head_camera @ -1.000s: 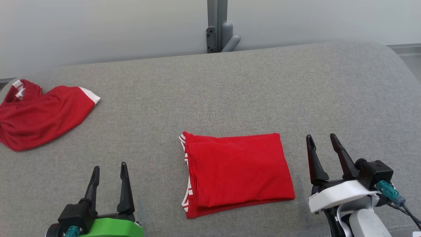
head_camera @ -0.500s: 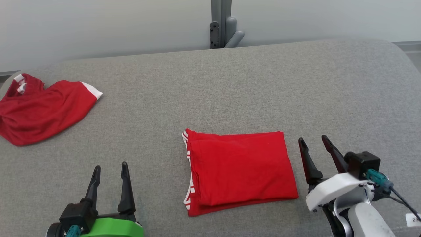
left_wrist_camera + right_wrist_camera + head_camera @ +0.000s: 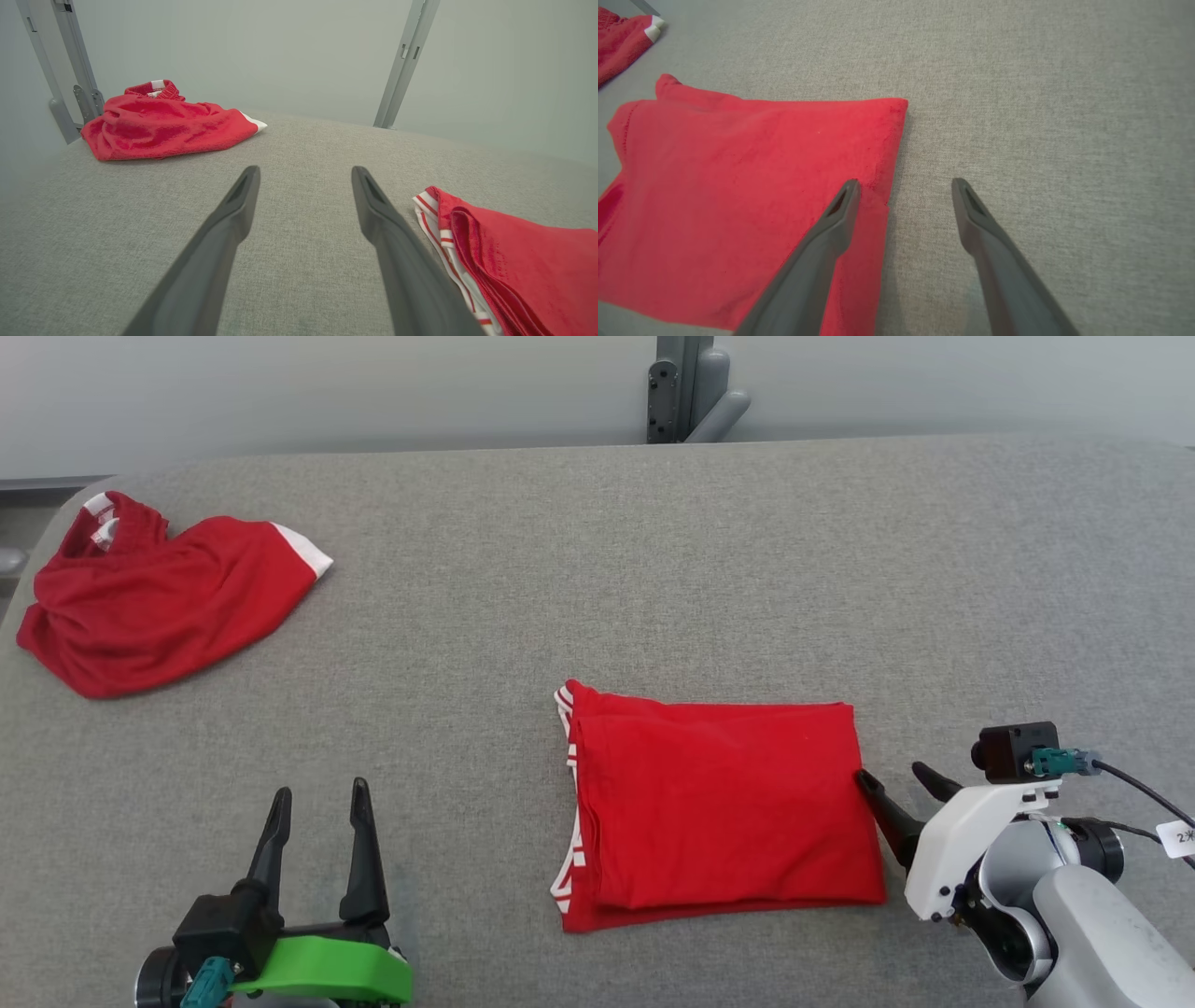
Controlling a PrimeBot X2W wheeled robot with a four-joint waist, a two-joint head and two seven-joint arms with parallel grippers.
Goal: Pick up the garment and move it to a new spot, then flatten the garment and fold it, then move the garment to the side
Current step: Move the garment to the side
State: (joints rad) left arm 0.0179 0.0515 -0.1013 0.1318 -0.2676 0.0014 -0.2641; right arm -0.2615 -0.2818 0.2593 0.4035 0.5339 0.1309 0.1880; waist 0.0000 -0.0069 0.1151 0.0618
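We see the folded red garment (image 3: 719, 812) lying flat on the grey table (image 3: 597, 569), toward 5 o'clock in the head view. At its 3 o'clock edge sits our right gripper (image 3: 890, 771), jaws wide apart, one finger over the cloth's edge. Down at 7 o'clock, our left gripper (image 3: 321, 789) has its jaws apart, empty. A crumpled red garment (image 3: 168, 602) lies at 10 o'clock.

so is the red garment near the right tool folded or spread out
Folded: the garment is a compact rectangle, with layers and striped trim stacked along its left edge.
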